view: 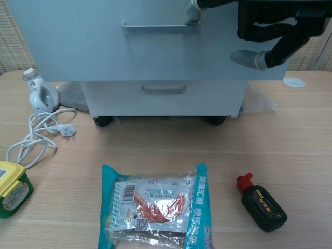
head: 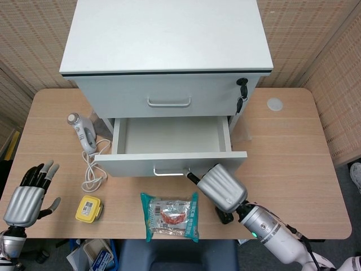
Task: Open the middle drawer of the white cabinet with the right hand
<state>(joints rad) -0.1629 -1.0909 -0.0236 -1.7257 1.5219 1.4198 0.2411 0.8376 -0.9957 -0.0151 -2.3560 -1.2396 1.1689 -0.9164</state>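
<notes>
The white cabinet [head: 166,42] stands at the back of the table. Its middle drawer [head: 169,135] is pulled well out and looks empty inside. My right hand [head: 221,187] sits at the drawer's front, with a finger hooked on the right end of the metal handle [head: 169,171]. In the chest view the same drawer front [view: 150,46] fills the top, with the handle [view: 155,27] and my right hand [view: 270,26] at the upper right. My left hand [head: 25,195] rests open at the table's left front edge.
A snack packet [head: 170,216] lies in front of the drawer. A small black bottle with a red cap [view: 261,202] lies just right of it, under my right arm. A white handheld device with a cord [head: 84,132] and a yellow box [head: 88,208] lie left.
</notes>
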